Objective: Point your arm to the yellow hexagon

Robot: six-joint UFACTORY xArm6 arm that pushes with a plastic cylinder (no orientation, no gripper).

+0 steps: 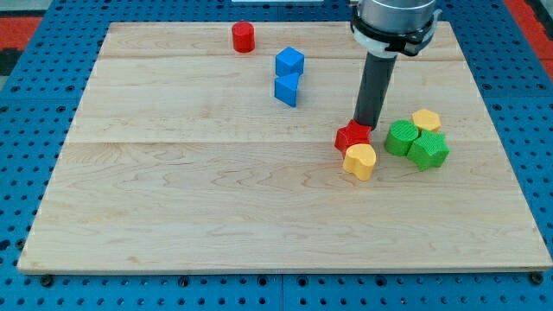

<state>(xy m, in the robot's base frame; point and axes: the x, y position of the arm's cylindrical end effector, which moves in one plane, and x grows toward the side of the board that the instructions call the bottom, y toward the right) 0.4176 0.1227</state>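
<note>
You've got a pale wooden board (pixel 216 199) sitting on a blue pegboard table (pixel 34 52). The arm's body is cut off at 12 o'clock, so only its silver lower end and the dark rod show. No gripper here, just my tip (pixel 366 126), seemingly touching the red star-ish block (pixel 352 136). The yellow hexagon (pixel 426 120) sits at 3 o'clock from my tip, touching two green blocks (pixel 417 144). A yellow heart-like block (pixel 360 161) is at 6 o'clock. Two blue blocks (pixel 289 74) and a red cylinder (pixel 243 37) lie toward 10 o'clock.

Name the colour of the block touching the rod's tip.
Red: my tip rests against the red star-shaped block, clearest in the camera view.
</note>
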